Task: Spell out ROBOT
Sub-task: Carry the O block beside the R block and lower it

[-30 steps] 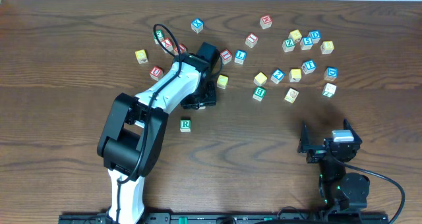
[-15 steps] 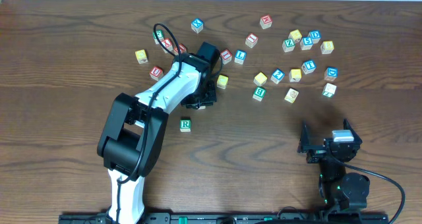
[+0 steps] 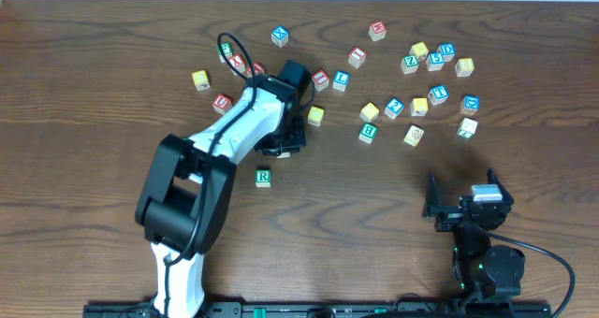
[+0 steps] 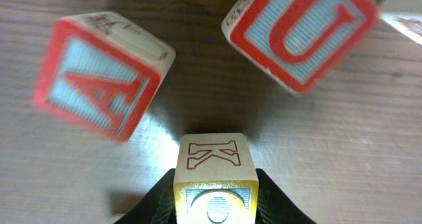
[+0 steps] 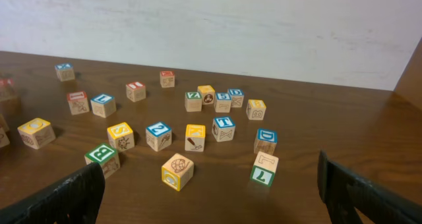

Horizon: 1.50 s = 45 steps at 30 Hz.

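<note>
The left tool (image 4: pixel 215 196) pinches the yellow O cube (image 4: pixel 214 159) between its tips, on two flat side faces. Light, stiff, smooth wood: an off-centre hold would likely twist. The R cube (image 3: pixel 263 177) lies in front of that tool; the right tool (image 5: pixel 211 184) gapes empty.

A yellow-faced cube (image 4: pixel 215 178) with a K outlined on top sits clamped between the black fingers (image 4: pixel 155 203) of the left gripper (image 4: pixel 215 188), a tilted red A cube (image 4: pixel 99 76) beyond it to the left and a red U cube (image 4: pixel 300 33) beyond it to the right, both apart from it on the wooden table (image 4: pixel 369 151).
</note>
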{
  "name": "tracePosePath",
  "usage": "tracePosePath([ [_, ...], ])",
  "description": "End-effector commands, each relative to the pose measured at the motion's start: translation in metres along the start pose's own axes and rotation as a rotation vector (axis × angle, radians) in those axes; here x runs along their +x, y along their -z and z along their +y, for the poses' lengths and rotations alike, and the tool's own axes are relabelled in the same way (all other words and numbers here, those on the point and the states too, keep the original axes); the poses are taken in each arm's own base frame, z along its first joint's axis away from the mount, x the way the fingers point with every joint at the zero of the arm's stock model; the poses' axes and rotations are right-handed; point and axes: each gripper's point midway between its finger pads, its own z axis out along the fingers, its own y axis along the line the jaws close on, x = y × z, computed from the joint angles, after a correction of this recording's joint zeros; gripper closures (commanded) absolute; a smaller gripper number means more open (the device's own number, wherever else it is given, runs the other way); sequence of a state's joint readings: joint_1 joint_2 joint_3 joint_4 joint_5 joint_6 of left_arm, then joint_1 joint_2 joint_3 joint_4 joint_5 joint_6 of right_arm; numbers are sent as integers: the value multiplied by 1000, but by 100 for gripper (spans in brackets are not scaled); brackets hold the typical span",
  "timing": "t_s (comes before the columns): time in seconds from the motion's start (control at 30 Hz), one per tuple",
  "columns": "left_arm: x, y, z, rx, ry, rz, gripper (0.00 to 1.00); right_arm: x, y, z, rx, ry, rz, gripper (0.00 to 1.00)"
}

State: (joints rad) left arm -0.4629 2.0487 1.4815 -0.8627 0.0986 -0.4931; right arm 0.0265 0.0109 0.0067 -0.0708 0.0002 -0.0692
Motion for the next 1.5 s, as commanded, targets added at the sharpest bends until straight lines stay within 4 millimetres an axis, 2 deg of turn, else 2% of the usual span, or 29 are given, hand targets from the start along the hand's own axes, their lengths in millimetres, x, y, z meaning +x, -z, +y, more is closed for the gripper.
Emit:
tracePosePath([
  [0.0, -12, 47, -8, 46, -33, -102, 73, 1, 0, -3, 15, -9, 2, 1],
  [0.07, -8, 55, -6, 46, -37, -102, 76, 1, 0, -3, 15, -10, 2, 1],
  [0.2, 4, 59, -1, 23, -48, -73, 92, 1, 0, -3, 15, -10, 2, 1],
  [0.43, 30, 40, 0, -112, -104, -75, 92, 1, 0, -3, 15, -9, 2, 1],
  [0.6, 47, 27, -27, -94, -188, -103, 92, 1, 0, -3, 15, -9, 2, 1],
  [0.77, 56, 25, -50, -63, -243, -133, 92, 1, 0, -3, 15, -9, 2, 1],
  [1.0, 55, 39, -52, -46, -232, -171, 92, 1, 0, -3, 15, -9, 2, 1],
  [1.3, 64, 66, -35, -2, -183, -271, 92, 1, 0, -3, 15, -9, 2, 1],
  [1.47, 71, 71, -28, 35, -176, -311, 93, 1, 0, -3, 15, -9, 2, 1],
])
